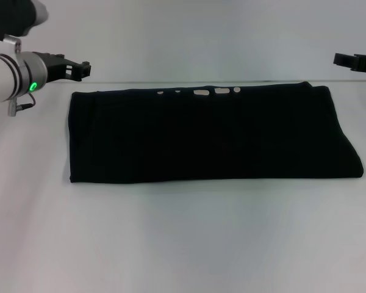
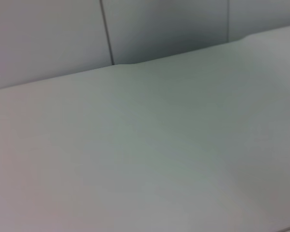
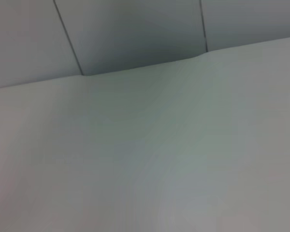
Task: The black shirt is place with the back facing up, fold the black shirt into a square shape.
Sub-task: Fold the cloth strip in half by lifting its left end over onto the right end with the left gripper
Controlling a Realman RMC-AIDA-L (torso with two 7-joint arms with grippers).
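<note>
The black shirt lies flat on the white table as a wide folded rectangle, its far edge near the table's back edge, with a few small white marks along that edge. My left gripper hovers at the far left, just beyond the shirt's far left corner, apart from the fabric. At the far right edge of the head view, my right gripper hangs beyond the shirt's far right corner, holding nothing visible. Neither wrist view shows the shirt or any fingers.
Bare white tabletop fills both wrist views, with the table's back edge and a grey panelled wall behind it. A broad strip of table lies in front of the shirt.
</note>
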